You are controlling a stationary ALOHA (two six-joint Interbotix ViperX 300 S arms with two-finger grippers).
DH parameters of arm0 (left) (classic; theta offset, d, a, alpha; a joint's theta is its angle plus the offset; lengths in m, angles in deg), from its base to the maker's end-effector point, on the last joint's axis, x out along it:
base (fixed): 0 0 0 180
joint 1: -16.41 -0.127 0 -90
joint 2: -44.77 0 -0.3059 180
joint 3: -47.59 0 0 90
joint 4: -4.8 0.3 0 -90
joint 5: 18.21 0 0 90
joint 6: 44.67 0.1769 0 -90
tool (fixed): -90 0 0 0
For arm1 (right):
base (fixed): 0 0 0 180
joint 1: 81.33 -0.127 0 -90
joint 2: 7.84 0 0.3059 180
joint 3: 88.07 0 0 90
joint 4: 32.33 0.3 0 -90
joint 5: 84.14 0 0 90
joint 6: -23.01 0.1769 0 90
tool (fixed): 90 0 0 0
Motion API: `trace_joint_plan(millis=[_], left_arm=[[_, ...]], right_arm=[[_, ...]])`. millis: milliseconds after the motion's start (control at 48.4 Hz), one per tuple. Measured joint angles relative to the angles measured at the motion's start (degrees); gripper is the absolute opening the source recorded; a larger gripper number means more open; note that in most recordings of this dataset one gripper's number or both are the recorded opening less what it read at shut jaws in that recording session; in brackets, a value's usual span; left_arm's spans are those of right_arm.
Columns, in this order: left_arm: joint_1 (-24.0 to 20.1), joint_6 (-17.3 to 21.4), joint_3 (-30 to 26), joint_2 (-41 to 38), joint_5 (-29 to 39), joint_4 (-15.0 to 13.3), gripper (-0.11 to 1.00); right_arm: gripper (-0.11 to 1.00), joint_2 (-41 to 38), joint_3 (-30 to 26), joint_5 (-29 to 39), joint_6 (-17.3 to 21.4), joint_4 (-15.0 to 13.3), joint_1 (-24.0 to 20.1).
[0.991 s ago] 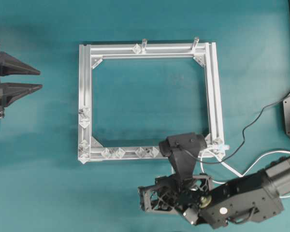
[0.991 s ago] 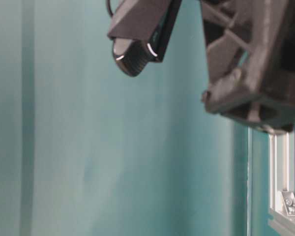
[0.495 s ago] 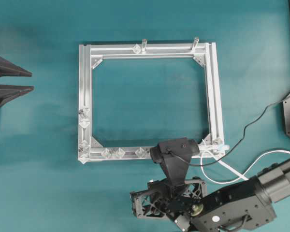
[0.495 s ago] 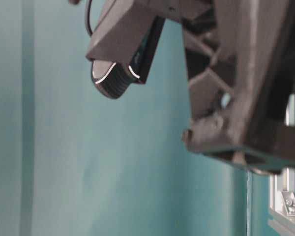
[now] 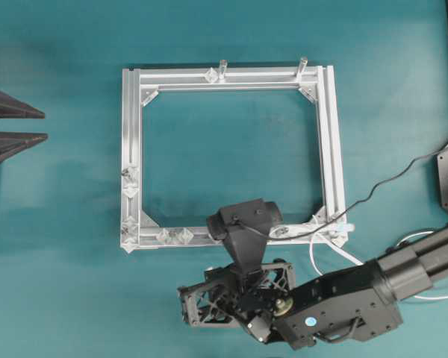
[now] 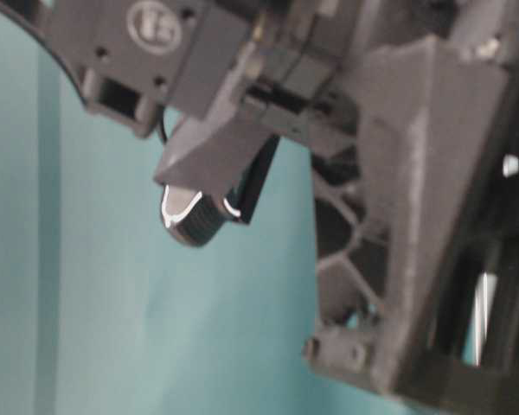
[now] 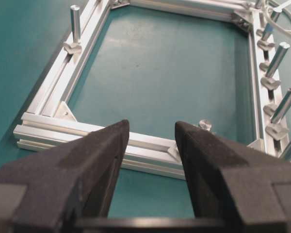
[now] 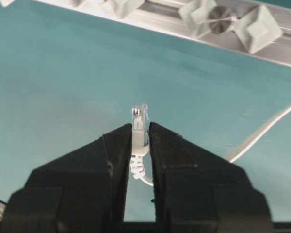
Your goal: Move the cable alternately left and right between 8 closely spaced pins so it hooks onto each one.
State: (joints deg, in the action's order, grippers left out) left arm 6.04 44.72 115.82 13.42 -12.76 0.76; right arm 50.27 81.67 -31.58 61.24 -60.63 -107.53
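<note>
My right gripper is shut on the pale plug of the white cable, held just above the teal table a little short of the frame's rail. Diamond-shaped pins sit on that rail ahead of the plug. From overhead, the cable trails from the frame's lower right corner back under my right arm. More pins stand on the lower rail, left of the wrist camera. My left gripper is open and empty, at the far left.
The square silver frame lies mid-table, with two taller posts on its far rail. A thin black wire runs to the right. In the table-level view my right arm's dark body looms close and blurred.
My right arm has slid left along the frame's lower rail, carrying the cable's plug. My left gripper has drawn back towards the left edge.
</note>
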Motion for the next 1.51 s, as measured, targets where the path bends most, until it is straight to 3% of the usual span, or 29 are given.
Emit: trace_joint_plan(millis=[413, 743, 1507], left_arm=[[0.4, 0.0, 0.1, 0.1, 0.0, -0.1, 0.53], [0.4, 0.1, 0.1, 0.1, 0.0, 0.0, 0.53], [0.4, 0.1, 0.5, 0.1, 0.0, 0.0, 0.53]], right_arm=[[0.14, -0.4, -0.4, -1.2, -2.4, 0.0, 2.1], [0.14, -0.4, -0.2, -1.2, -6.5, 0.0, 5.1], [0.14, -0.4, 1.4, -2.7, -8.8, -0.1, 8.3]])
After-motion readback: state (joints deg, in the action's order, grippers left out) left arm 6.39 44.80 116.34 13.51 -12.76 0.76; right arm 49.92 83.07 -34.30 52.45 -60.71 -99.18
